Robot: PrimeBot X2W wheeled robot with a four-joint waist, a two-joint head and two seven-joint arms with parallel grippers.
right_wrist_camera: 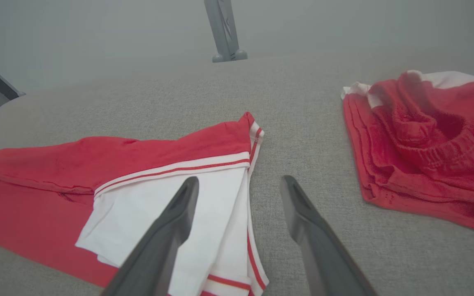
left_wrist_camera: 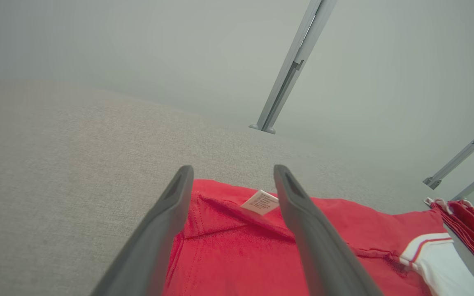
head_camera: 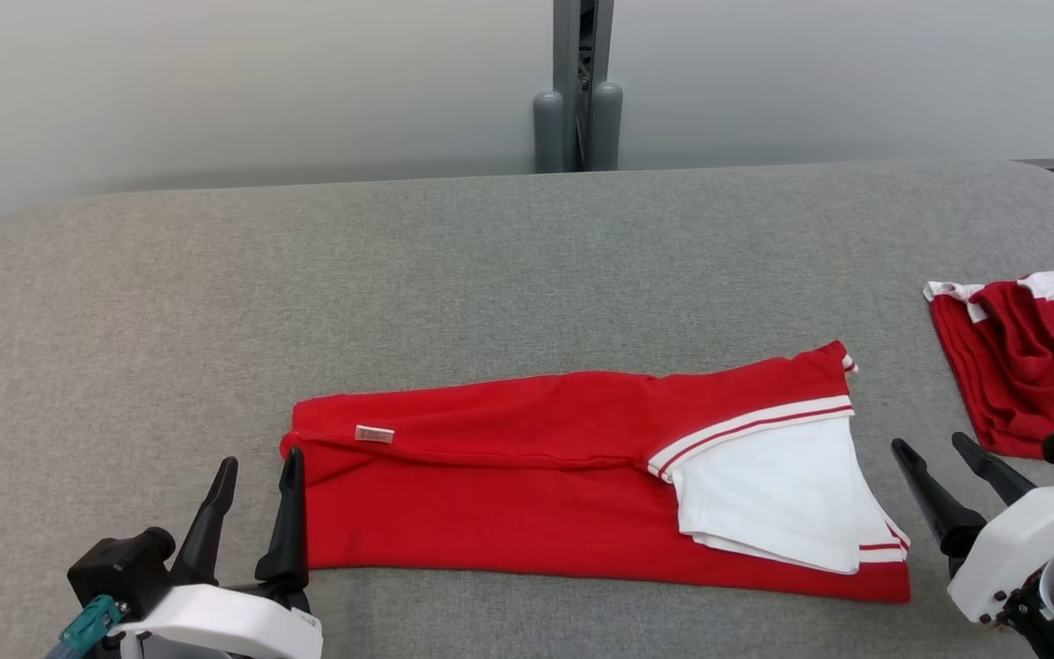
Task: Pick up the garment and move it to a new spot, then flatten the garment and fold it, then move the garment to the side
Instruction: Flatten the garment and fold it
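Observation:
A red garment [head_camera: 527,476] with white, red-striped sleeves lies folded into a long band on the grey table [head_camera: 490,256], a small white label [head_camera: 374,434] near its left end. My left gripper [head_camera: 260,465] is open at that left end, its fingers [left_wrist_camera: 167,218] both left of the label [left_wrist_camera: 260,201] and short of it. My right gripper [head_camera: 931,447] is open just past the garment's right end, beside the white sleeve [right_wrist_camera: 179,213]; its right finger [right_wrist_camera: 315,238] is over bare table. Neither holds anything.
A second red-and-white garment [head_camera: 1026,361] lies bunched at the table's right edge, close to my right gripper, also in the right wrist view [right_wrist_camera: 426,144]. A grey post [head_camera: 579,87] stands behind the table's far edge. A pale wall lies beyond.

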